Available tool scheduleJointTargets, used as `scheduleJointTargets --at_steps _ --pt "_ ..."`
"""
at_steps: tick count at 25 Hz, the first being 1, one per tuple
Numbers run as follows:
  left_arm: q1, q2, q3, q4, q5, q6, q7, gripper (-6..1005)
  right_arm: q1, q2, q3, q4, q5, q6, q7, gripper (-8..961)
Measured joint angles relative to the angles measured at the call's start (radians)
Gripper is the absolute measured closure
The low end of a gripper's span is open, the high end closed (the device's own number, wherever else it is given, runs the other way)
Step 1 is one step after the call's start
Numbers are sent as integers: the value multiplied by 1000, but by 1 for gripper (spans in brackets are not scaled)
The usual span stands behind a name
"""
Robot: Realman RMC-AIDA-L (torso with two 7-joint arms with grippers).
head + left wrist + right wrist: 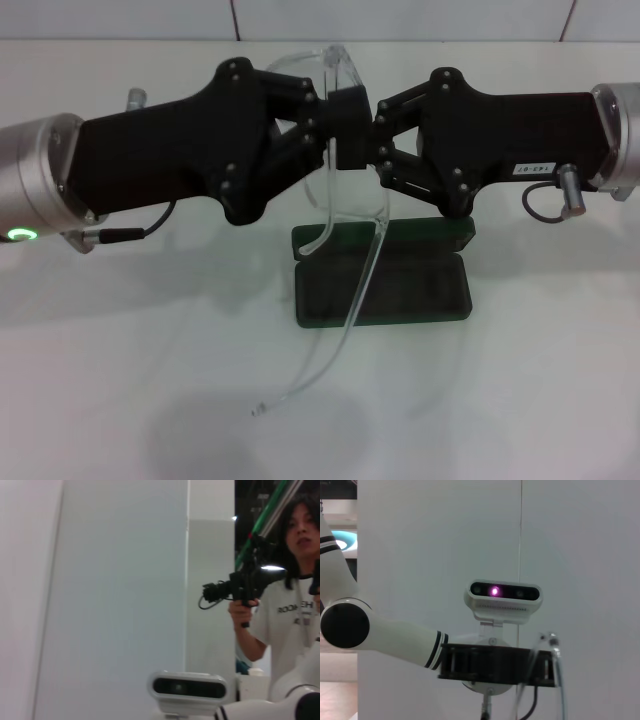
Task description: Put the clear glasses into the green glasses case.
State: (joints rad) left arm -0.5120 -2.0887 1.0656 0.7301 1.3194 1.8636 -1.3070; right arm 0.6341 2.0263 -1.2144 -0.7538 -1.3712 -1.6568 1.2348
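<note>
Your left hand (335,125) and right hand (368,135) met in mid-air, both closed on the colourless transparent plastic glasses (335,75), whose long clear arms dangled open. That looked like a handover or refolding before lowering. The dark green rectangular hard case (385,285) lay open directly beneath on the plain white worktop (150,380), with a pale tiled wall (400,18) behind.

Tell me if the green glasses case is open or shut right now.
Open. The green glasses case lies on the table with its dark lining showing and lid back; the clear glasses hang above it.
</note>
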Motion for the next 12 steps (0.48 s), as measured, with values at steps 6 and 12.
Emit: scheduleJointTargets --at_steps 6,12 --pt "6 0 2 -8 -17 -11 20 968 -6 0 2 -1 2 2 -3 870" --pt "13 0 4 -3 -25 -5 20 967 -22 -3 6 4 24 9 -24 871"
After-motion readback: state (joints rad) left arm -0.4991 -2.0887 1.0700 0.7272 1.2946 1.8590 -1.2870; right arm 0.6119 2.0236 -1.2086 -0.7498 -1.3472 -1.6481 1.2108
